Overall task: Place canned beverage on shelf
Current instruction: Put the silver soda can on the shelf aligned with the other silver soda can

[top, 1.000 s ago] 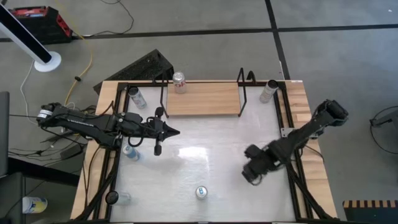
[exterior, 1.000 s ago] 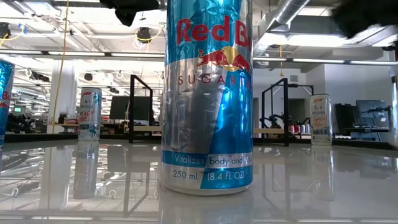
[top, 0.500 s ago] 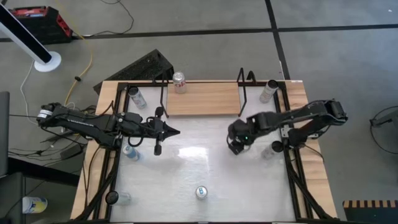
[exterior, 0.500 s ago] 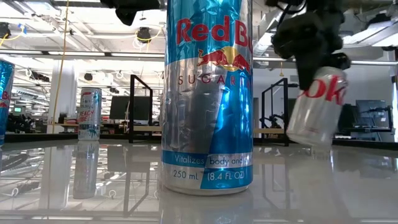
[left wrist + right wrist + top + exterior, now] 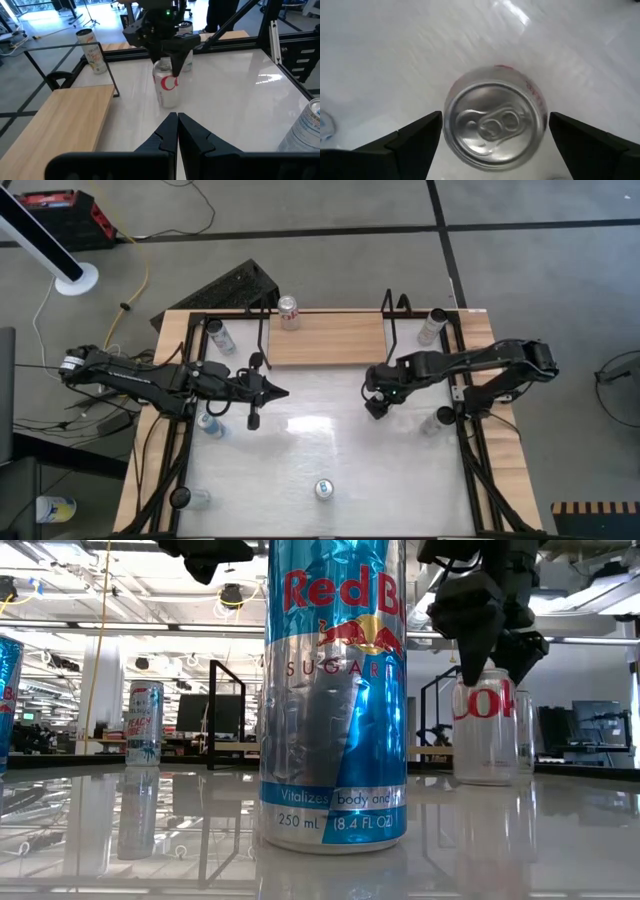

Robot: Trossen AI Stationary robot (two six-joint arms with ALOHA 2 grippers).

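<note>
You have seven slim aluminium drink cans (image 5: 323, 489) on the white table (image 5: 400, 480), one light-wood rectangular shelf (image 5: 325, 340) with black rails, two dark robot arms (image 5: 130, 375).

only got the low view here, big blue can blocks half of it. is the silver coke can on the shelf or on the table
Observer: On the white table, upright, just in front of the shelf, by its right end.
Operator: is the right end effector gripping it
Observer: No. The right end effector stands over the coke can with a finger on each side and gaps between.
Operator: anything on the shelf
Observer: One red-and-white can at the back left corner; the rest of the board is bare.
Operator: left arm
Observer: The left end effector is shut, empty, pointing at the coke can from the left side.
</note>
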